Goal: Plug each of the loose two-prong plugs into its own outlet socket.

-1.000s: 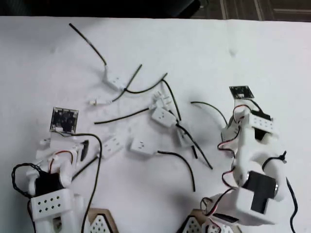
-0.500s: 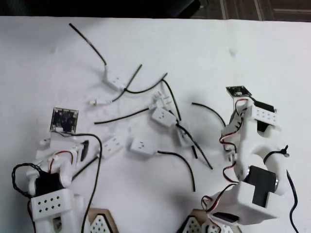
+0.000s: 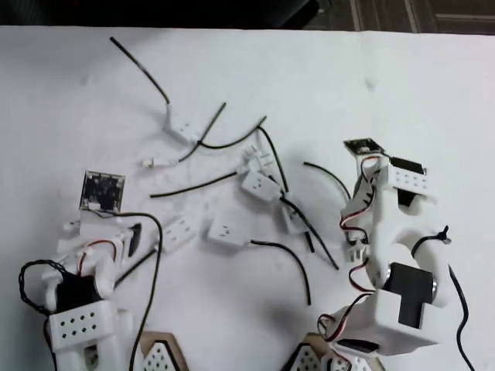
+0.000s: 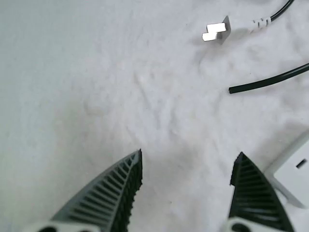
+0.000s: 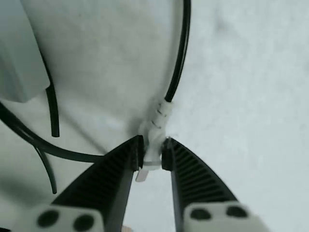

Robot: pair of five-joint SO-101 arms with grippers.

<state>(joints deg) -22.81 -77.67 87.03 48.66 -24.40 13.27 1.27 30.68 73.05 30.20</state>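
The right tool (image 5: pixel 151 147) pinches a white plug (image 5: pixel 158 118), the left tool (image 4: pixel 188 162) gapes wide, holding nothing, above the table (image 4: pixel 96 72)

1 white plug (image 5: pixel 153 140) sits between the right fingers (image 5: pixel 186 166); another plug (image 4: pixel 217 31) lies loose near seemingly 5 sockets (image 3: pixel 227 233).

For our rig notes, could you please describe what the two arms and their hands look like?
The left arm and right arm are white plastic with black motors, thin red and black wires and a small dark circuit board at the wrist. The left hand and right hand have dark, ribbed, tapering fingers.
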